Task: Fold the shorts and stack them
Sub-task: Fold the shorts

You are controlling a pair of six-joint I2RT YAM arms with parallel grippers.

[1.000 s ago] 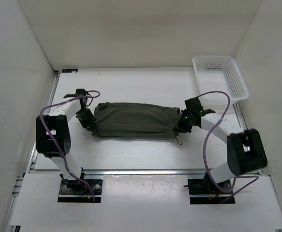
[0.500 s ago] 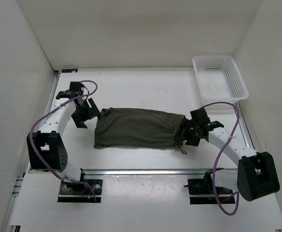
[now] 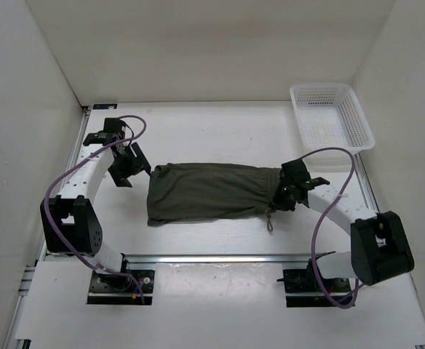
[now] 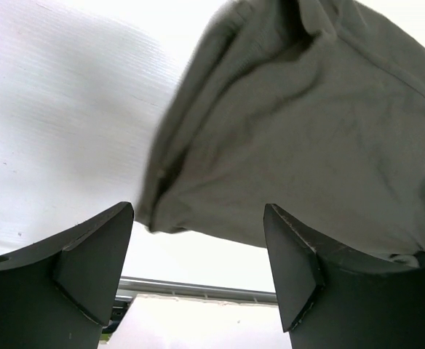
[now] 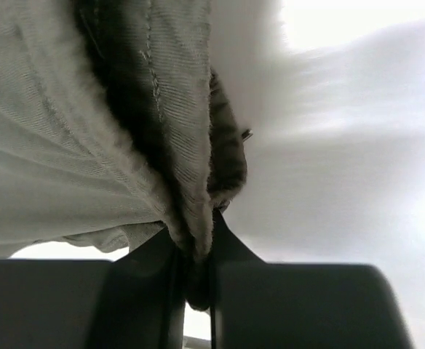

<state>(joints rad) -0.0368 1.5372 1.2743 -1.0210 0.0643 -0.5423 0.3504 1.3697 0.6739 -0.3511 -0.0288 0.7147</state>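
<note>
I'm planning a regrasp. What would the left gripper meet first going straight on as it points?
Likely the shorts: their loose end lies just ahead of the open left gripper. Depth is unclear, so the table beneath might come first.

Drew the left end effector [image 4: 198, 214] off the left end of the shorts [image 3: 209, 193], seemingly pinched a second earlier, and moved it up and toward the far edge, jaws now spread and clear of the cloth. Shifted the right end effector [image 5: 195, 254] a little rightward and toward the near edge. Let the shorts settle from a taut, rounded roll into a flatter, slacker shape on the counter [image 3: 198, 131], left edge moved rightward. Trailed the drawstring [image 3: 270, 222] closer to the near edge.
</note>
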